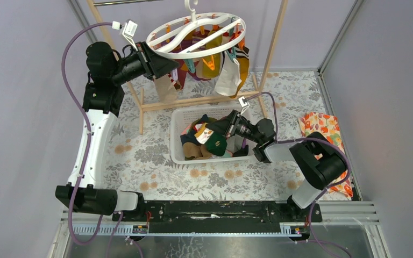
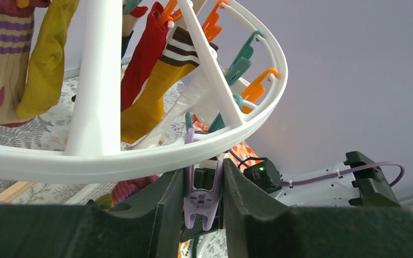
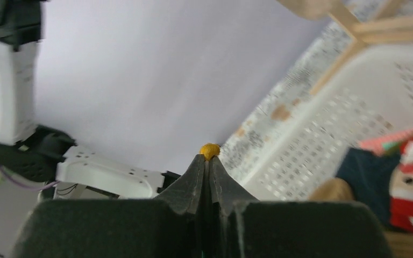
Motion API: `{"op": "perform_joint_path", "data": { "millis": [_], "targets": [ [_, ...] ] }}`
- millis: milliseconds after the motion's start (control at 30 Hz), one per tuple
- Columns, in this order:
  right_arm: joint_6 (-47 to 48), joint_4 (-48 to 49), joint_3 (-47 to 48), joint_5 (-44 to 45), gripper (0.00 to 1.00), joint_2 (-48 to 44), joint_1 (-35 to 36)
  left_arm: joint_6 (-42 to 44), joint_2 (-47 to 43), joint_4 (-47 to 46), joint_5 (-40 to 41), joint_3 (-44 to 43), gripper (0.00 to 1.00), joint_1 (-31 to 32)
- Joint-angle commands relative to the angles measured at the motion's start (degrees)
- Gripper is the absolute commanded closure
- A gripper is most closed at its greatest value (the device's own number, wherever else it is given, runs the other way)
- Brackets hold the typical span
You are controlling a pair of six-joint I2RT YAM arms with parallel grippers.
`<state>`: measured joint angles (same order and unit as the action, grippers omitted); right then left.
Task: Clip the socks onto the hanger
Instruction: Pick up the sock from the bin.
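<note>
Under the hanger [image 2: 140,157] rim, the left gripper [image 2: 201,180] is clamped on a lilac clip [image 2: 200,204].
Socks [image 2: 150,70] hang crowded across the ring's far side, and plain wall shows beyond its right edge, with the other arm lower down. The right gripper [image 3: 208,158] has its jaws pressed together, with a small yellow nub [image 3: 209,151] at the tips. It reaches over the right wall of the white basket [image 1: 173,137] and sits low above more socks heaped inside.

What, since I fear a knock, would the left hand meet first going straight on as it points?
Apart from the lilac clip between its fingers, the left hand would first meet the hanger's white ring, close ahead; the gap is unclear.
</note>
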<state>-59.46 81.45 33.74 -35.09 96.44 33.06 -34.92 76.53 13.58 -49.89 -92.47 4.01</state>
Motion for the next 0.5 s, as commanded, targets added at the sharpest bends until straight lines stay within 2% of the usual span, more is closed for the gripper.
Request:
{"op": "perform_joint_path", "data": {
  "millis": [0,267,467],
  "targets": [
    [-0.60,14.53,0.33,3.11,1.00,-5.61,3.19,-3.62,-1.05,-3.19,-4.58,1.15,1.00,-0.14],
    [13.68,7.48,7.25,17.52,1.00,-12.85,13.22,-9.11,-1.70,-7.08,-5.53,2.72,1.00,-0.14],
    [13.77,7.12,16.14,22.75,1.00,-8.40,14.14,-13.52,-1.99,-11.12,-6.65,5.08,1.00,-0.14]
  ]
}}
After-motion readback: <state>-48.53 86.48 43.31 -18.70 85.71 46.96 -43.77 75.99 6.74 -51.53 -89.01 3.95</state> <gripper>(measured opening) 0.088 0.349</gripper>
